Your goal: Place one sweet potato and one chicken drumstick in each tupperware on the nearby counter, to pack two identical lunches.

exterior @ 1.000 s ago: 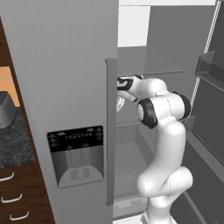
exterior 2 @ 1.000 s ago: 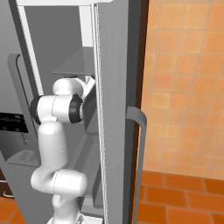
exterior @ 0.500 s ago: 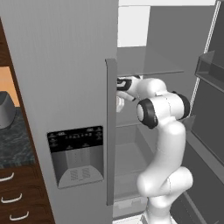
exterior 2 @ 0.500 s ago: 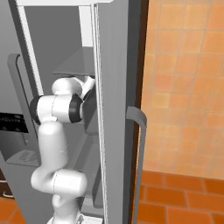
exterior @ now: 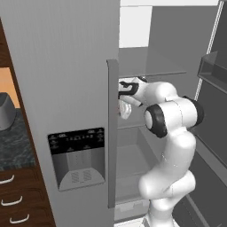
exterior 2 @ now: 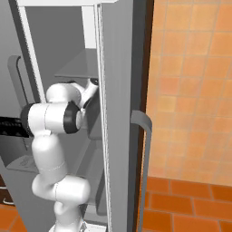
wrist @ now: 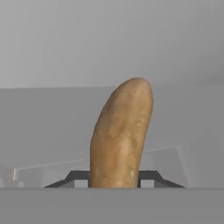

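Fingers (wrist: 114, 180), apart a second ago, now apparently clamp the sweet potato (wrist: 120, 135).

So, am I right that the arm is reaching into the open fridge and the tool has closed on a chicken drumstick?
Not quite. The arm is reaching into the open fridge, but the tool has closed on a sweet potato, not a drumstick. The hand view shows the tan, elongated tuber between the two fingertips.

Kitchen: open fridge (exterior: 84, 66) with dispenser (exterior: 77, 157), marbled counter (exterior: 13, 142) over drawers (exterior: 13, 199), tiled wall (exterior 2: 195, 81).
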Robot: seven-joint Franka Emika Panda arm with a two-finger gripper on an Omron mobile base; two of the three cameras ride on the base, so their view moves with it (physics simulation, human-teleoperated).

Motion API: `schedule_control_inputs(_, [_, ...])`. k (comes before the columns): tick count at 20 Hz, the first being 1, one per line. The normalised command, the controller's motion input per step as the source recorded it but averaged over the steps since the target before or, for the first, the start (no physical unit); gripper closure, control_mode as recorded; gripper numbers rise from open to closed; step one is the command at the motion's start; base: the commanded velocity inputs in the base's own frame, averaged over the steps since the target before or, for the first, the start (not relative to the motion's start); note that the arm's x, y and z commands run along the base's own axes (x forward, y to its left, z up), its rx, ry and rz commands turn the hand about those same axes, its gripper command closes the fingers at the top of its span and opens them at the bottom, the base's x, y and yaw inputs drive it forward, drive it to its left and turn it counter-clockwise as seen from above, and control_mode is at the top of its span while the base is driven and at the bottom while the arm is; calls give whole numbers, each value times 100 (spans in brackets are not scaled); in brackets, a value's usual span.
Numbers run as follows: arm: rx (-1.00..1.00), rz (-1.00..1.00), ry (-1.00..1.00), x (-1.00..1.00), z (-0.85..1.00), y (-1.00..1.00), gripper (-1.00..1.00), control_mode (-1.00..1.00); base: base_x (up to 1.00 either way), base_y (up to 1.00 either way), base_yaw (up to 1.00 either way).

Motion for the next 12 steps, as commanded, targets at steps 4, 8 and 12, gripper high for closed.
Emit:
schedule_control_inputs(4, [-1, 0, -32, -100, 24, -4, 100, -100, 0, 0, 0])
schedule_control_inputs(8, [0, -9, -19, -100, 30, -13, 100, -100, 0, 0, 0])
schedule_control_inputs(12, [0, -31, 0, -100, 36, -21, 100, -100, 0, 0, 0])
